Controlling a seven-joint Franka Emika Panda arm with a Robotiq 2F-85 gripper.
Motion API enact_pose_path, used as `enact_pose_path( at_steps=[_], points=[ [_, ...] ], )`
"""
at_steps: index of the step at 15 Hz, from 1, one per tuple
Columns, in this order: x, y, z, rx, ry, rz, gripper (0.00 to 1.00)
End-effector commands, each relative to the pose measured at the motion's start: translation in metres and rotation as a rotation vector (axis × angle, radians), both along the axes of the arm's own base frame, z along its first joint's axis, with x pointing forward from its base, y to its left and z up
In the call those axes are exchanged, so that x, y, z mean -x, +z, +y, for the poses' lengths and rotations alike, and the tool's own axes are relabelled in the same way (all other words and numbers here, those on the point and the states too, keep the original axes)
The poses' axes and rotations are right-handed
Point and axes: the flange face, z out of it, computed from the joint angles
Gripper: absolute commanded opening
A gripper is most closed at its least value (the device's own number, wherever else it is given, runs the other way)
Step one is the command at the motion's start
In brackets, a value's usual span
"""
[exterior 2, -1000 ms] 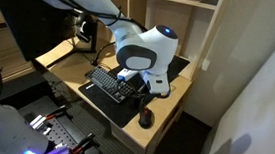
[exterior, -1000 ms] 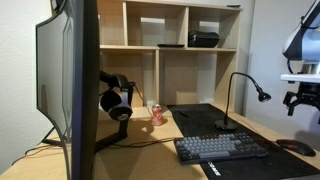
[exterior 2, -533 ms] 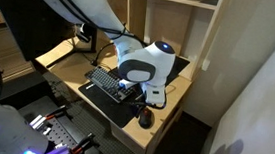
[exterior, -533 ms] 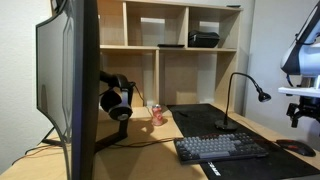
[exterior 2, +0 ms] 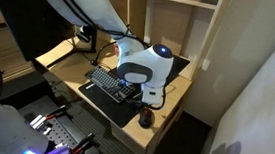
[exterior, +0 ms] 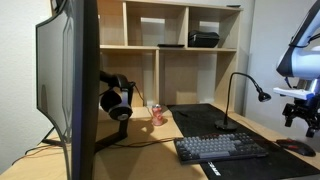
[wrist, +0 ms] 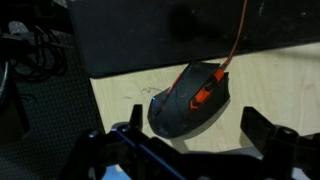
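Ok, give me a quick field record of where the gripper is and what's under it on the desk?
gripper: gripper open, jaws spread either side above the mouse, no contact visible
mouse: mouse black with orange trim and orange cable, lying on bare desk
keyboard: keyboard on the black mat, beside the mouse
elsewhere: headphones hang by the monitor

Office desk: monitor, keyboard, headphones, wooden shelving.
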Motion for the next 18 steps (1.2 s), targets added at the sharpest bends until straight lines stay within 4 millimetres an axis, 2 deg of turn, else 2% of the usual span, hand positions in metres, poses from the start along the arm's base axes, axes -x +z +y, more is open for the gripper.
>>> enact_pose_path(
  at_steps=[1, 5, 8, 18],
  points=[
    [-0.005, -0.026, 0.000, 0.051, -0.091, -0.004, 1.00],
    [-0.002, -0.057, -0.001, 0.078, -0.168, 0.032, 1.00],
    [-0.001, -0.072, -0.003, 0.063, -0.222, 0.062, 1.00],
    [-0.005, -0.086, 0.002, 0.094, -0.320, 0.054, 1.00]
  ],
)
